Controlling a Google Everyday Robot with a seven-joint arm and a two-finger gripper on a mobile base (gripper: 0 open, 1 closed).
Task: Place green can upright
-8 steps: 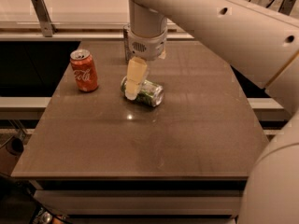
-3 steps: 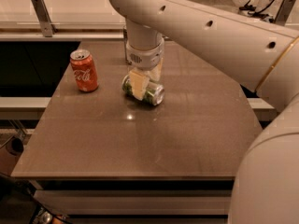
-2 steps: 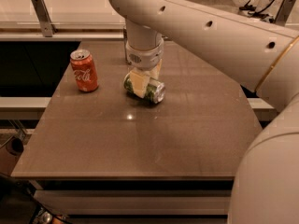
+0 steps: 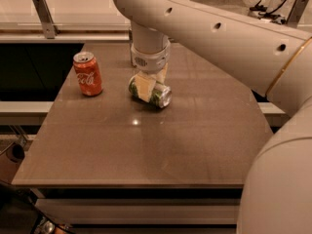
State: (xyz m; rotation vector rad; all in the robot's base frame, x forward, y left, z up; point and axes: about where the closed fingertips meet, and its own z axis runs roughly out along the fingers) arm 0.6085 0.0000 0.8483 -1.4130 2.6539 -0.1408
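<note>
The green can [image 4: 158, 96] lies on its side on the brown table [image 4: 161, 150], a little left of centre towards the back, with its silver end facing front right. My gripper [image 4: 145, 87] hangs straight down from the white arm and sits right over the can's middle, down at can height and covering part of its body. The can rests on the table surface.
A red-orange Coca-Cola can [image 4: 88, 73] stands upright a short way left of the green can. A pale counter with a metal bracket [image 4: 44, 16] runs behind the table. My white arm [image 4: 234, 48] spans the right side above the table.
The gripper has come down from above the can to sit around its middle. The can has stayed on its side in nearly the same spot.
</note>
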